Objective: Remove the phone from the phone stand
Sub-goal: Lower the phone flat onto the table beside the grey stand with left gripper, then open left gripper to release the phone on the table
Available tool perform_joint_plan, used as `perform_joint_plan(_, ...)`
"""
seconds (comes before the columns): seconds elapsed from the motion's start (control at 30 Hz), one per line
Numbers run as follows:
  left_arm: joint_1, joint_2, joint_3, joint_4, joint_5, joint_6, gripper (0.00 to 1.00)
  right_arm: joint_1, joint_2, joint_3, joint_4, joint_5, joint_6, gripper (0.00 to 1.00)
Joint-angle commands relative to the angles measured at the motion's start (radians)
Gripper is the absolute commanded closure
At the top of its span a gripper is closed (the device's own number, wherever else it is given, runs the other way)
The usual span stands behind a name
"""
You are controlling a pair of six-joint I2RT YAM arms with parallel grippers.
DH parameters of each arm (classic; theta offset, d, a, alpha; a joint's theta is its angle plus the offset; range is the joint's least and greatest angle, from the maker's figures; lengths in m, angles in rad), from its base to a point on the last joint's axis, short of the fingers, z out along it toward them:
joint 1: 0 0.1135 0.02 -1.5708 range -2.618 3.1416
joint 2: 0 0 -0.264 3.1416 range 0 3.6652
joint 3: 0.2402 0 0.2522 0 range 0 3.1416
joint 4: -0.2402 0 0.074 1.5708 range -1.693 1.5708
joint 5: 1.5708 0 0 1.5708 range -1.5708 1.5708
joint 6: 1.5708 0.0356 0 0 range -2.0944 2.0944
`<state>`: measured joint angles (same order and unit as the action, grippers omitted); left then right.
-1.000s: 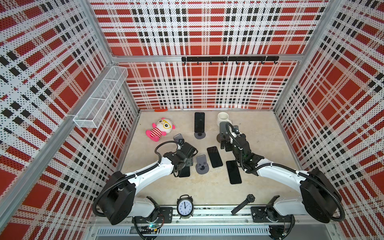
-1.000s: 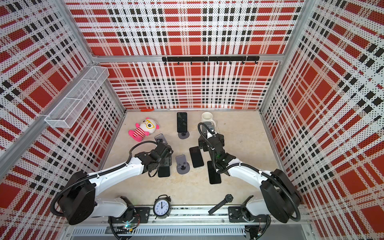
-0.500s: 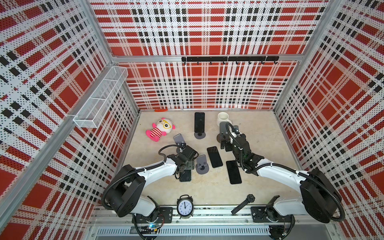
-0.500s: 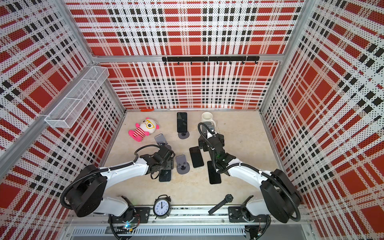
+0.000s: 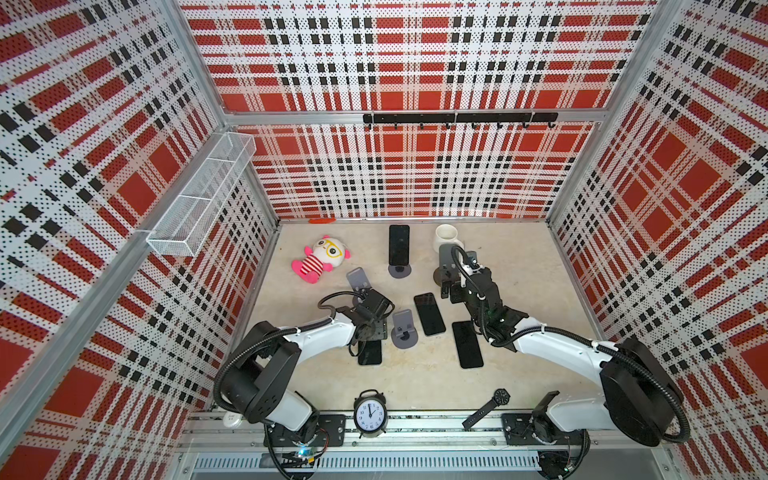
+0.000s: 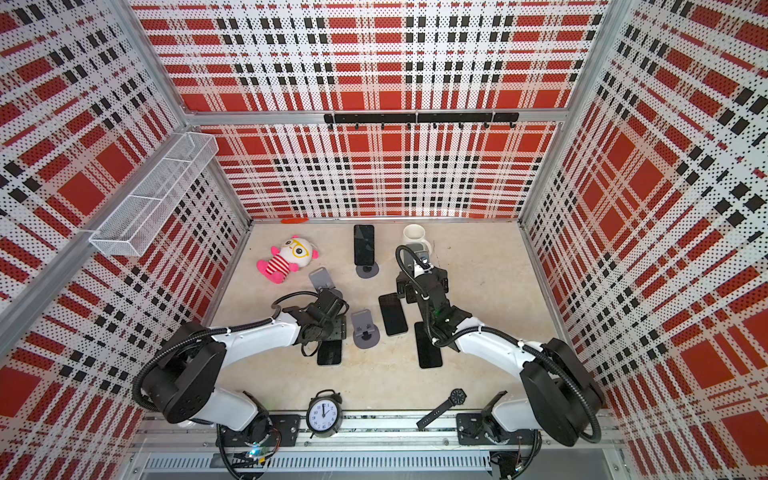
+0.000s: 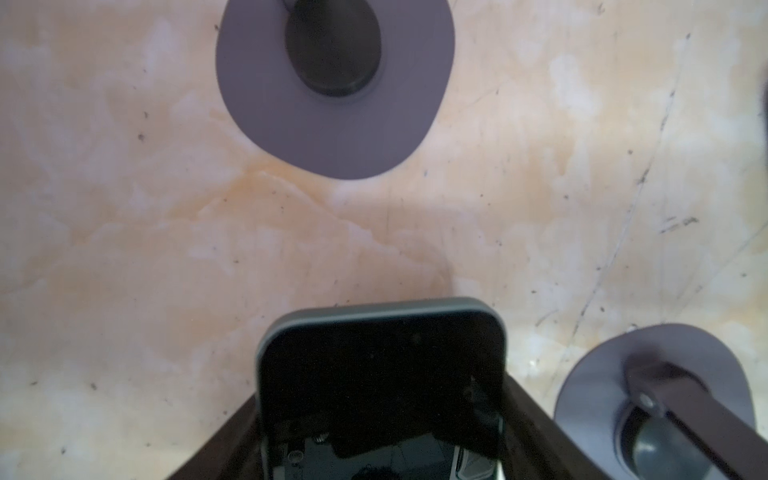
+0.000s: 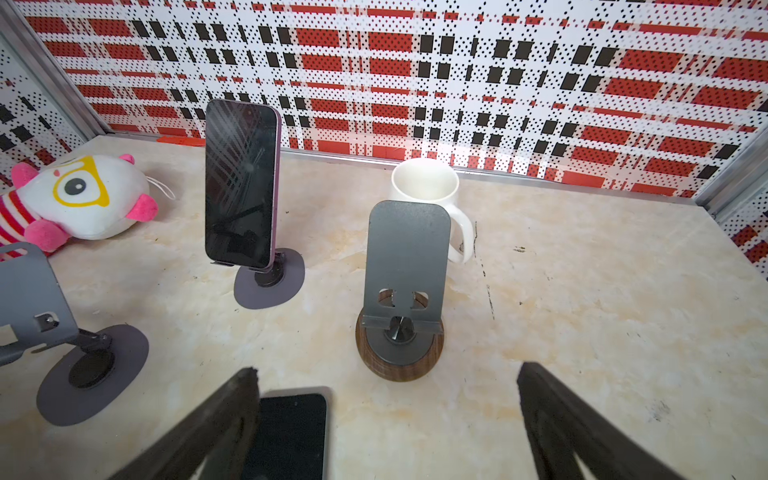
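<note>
Black phone [image 7: 380, 374] clenched in left gripper [image 5: 371, 334], grey stand base [image 7: 316, 137] just beyond; right gripper [image 8: 387, 370] agape.

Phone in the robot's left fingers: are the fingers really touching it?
Touching. The left wrist view shows the phone wedged between the dark left fingers, with no gap on either long side.

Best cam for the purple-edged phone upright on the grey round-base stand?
Right wrist: purple-edged phone large, upright, seated on its grey round-base stand. Both top views show it small, from above. Left wrist misses it.
</note>
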<state>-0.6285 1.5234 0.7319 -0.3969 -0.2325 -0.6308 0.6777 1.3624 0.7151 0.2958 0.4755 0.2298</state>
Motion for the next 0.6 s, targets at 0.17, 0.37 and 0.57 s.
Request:
perform_joint_plan(0.17, 0.012, 0.091, 0.031, -0.043, 0.039, 0.014, 0.3, -0.004, -0.018, -0.002, 0.005, 0.002, 0.003, 0.0)
perform_joint_plan(0.37, 0.012, 0.122, 0.046, -0.062, 0.029, 0.003, 0.28, -0.005, -0.008, 0.001, 0.001, -0.005, 0.006, 0.0)
perform_joint_plan(0.57, 0.018, 0.125, 0.054, -0.073, 0.03, 0.0, 0.22, -0.006, -0.015, -0.002, 0.003, -0.006, 0.008, 0.0)
